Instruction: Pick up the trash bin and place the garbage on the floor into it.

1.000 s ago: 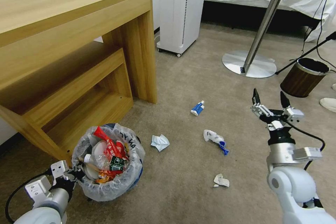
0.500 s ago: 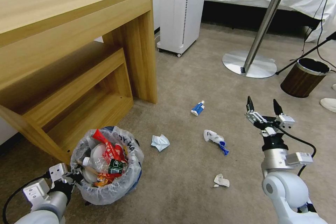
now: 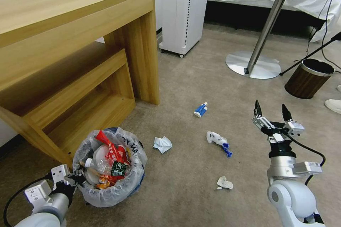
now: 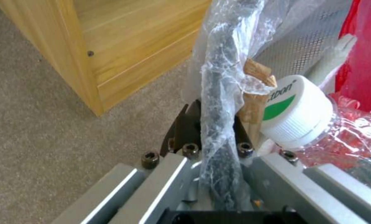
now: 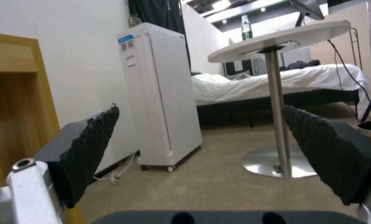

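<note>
Left gripper (image 3: 75,178) pinched the bin (image 3: 110,166) by its bagged rim; right gripper (image 3: 271,114) hung wide open and empty over the floor (image 3: 191,78), beyond scattered garbage (image 3: 217,139).

Trash bin (image 3: 110,170): small, round, blue, w/ crinkly whitish bag liner, tilted, by the wooden desk's front leg; holds red wrappers, a bottle, a stick. Garbage on tan carpet floor (image 3: 184,191): crumpled white paper (image 3: 162,144) just right of bin, blue-white tube (image 3: 200,109) farther off, blue-white wrapper (image 3: 218,140) mid-floor, white scrap (image 3: 224,183) nearest.
</note>
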{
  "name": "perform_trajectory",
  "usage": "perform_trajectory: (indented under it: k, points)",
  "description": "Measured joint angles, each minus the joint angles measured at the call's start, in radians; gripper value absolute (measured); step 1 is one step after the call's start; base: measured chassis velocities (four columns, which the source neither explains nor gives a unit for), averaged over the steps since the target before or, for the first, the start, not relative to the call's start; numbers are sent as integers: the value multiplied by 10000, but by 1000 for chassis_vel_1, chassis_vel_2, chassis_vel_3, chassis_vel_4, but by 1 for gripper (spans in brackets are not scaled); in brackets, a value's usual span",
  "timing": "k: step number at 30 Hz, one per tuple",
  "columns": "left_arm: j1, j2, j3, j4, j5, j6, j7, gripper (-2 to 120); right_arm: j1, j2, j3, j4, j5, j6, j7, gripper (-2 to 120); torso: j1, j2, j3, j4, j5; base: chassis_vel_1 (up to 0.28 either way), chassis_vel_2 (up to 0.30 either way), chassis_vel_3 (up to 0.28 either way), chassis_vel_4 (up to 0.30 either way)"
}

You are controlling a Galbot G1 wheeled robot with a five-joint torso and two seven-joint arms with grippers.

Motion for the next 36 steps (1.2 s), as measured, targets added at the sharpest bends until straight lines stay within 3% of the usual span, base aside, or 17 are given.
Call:
perform_trajectory:
  k: [36]
  points:
    - [-90,24,-108,256,-40,-9,1,1,223,5,-330,-528,-116,53,-71,100,0,0,0,0,1,0,0,0,0]
